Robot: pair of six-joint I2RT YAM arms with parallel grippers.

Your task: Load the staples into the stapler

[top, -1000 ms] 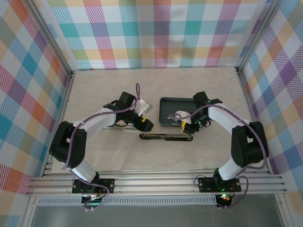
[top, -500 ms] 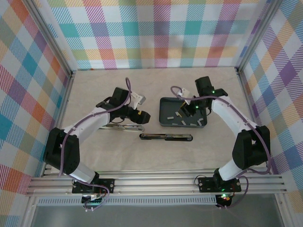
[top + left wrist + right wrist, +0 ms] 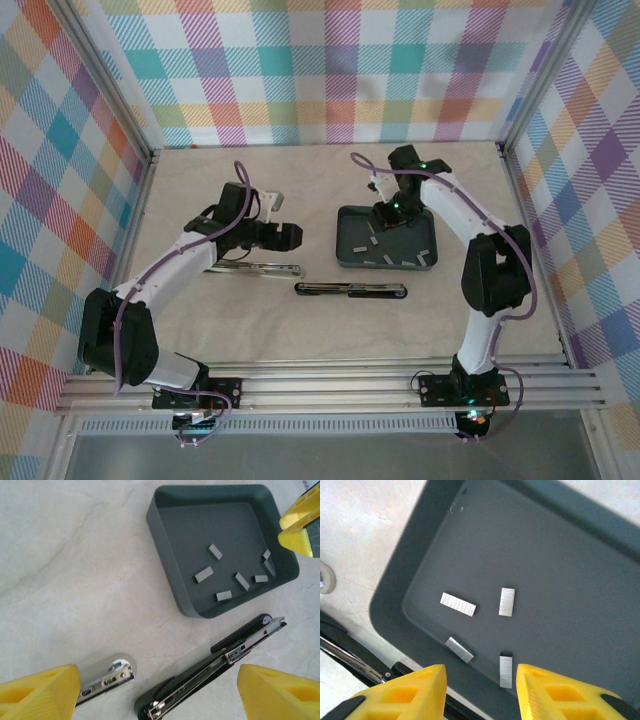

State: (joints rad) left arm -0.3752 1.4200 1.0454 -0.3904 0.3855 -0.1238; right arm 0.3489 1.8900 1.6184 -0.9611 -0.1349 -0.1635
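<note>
Over the tray (image 3: 560, 570), near its far edge, the right gripper (image 3: 480, 692) has arrived partly open and empty: staples (image 3: 457, 604) unpicked. The left gripper (image 3: 160, 692), wide open, has withdrawn.

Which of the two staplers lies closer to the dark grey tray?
The black stapler: it lies along the table just in front of the tray's near wall. The silver stapler sits further left, clear of the tray.

A dark grey tray (image 3: 164, 550) sits on the pale marbled table (image 3: 70, 565), with several staples (image 3: 204, 574) scattered flat over its floor. Just below it a black stapler (image 3: 216, 666) lies opened out. A silver stapler (image 3: 107, 676) lies at lower left, beside one widely spread yellow finger of the left gripper (image 3: 160, 694).
</note>
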